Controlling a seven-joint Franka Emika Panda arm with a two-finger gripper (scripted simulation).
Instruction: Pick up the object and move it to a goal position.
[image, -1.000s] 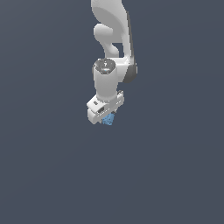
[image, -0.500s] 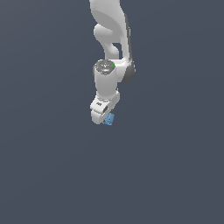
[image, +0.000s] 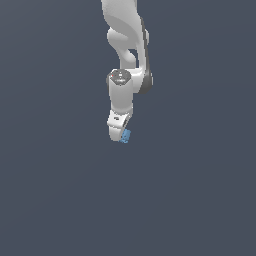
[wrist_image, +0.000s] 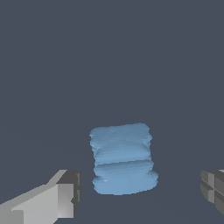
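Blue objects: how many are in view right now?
1. The light-blue block lies between the gripper's open fingers without touching either; in the exterior view it peeks out at the gripper's tip. None shows elsewhere.

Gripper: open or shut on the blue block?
Open. In the wrist view the gripper's fingers stand apart from the blue block, with gaps on both sides.

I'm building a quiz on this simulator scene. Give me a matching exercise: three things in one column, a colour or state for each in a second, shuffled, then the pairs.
Things:
1. object
2. gripper
3. arm

Descriptions:
A. white, reaching down from the top of the exterior view
B. open, one finger on each side of the blue thing, gaps between
C. light blue, bumpy surface

Pairs: 1-C, 2-B, 3-A
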